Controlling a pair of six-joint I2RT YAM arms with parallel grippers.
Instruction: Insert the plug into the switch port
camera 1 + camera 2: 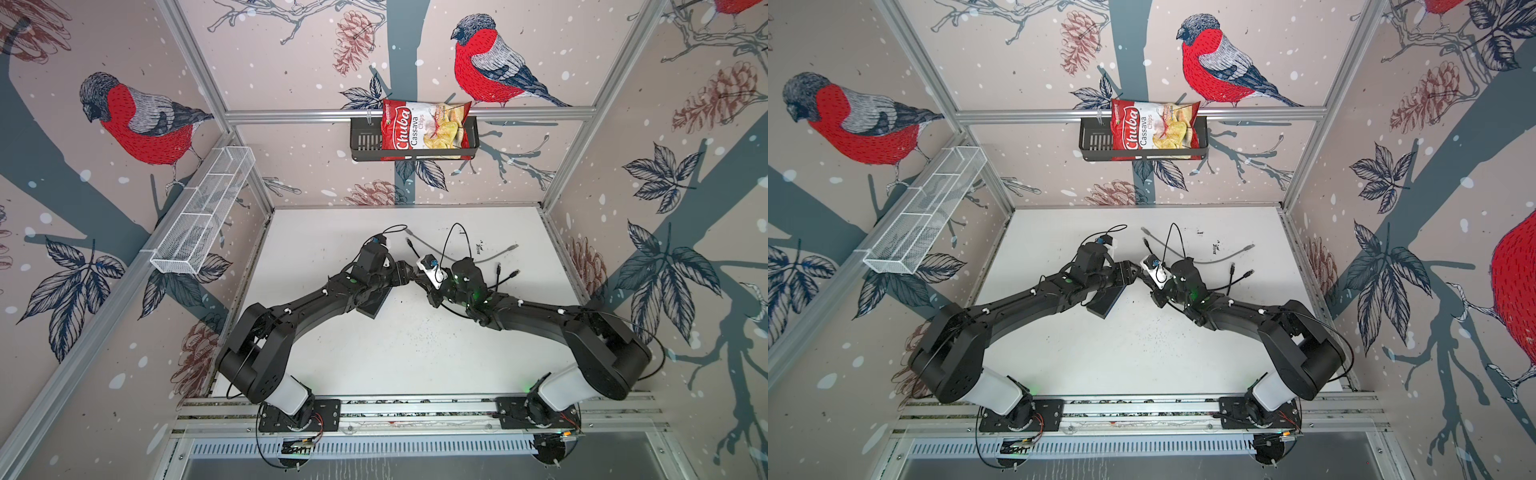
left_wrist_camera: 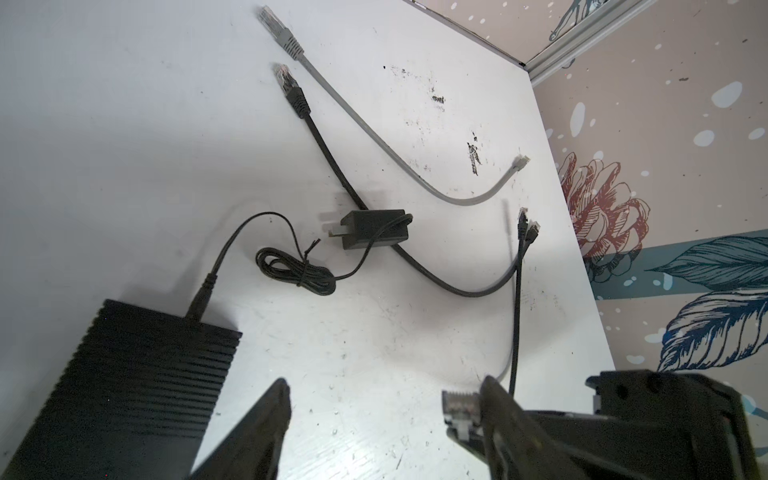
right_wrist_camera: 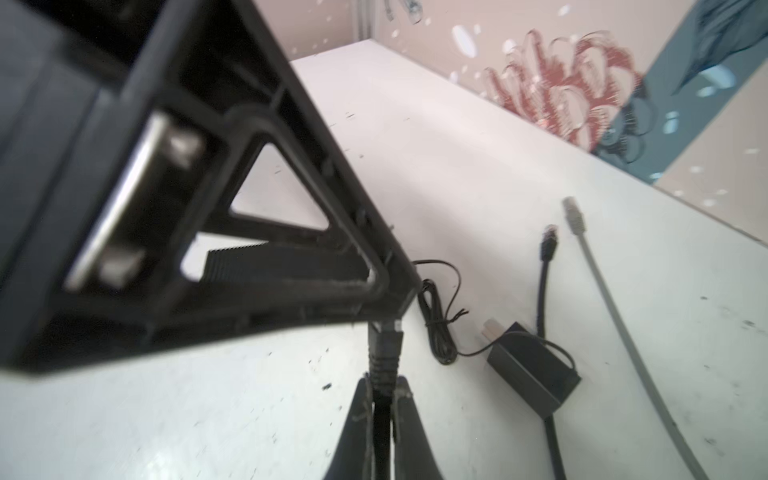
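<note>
The flat, ribbed black switch (image 2: 124, 386) lay on the white tabletop (image 2: 124, 145), just left of the left pincer (image 2: 386, 386) and partly under its arm. A thin power lead (image 2: 206, 286) entered one edge of the switch, but the switch port itself could not be made out. The left pincer stood open, holding nothing, with bare tabletop showing through the gap. The clear-tipped plug (image 2: 459, 405) sat just inside that gap, beside one finger (image 2: 503, 419). The right pincer (image 3: 384, 386) met it from the right, closed tight on the plug's black boot. On the far side of the right pincer lay a black power adapter (image 3: 536, 370), a black cable (image 3: 544, 282) and a grey cable (image 3: 604, 299). Nearer the arms' bases the tabletop lay bare. To the right of the cables, the tabletop's edge met the wall.
</note>
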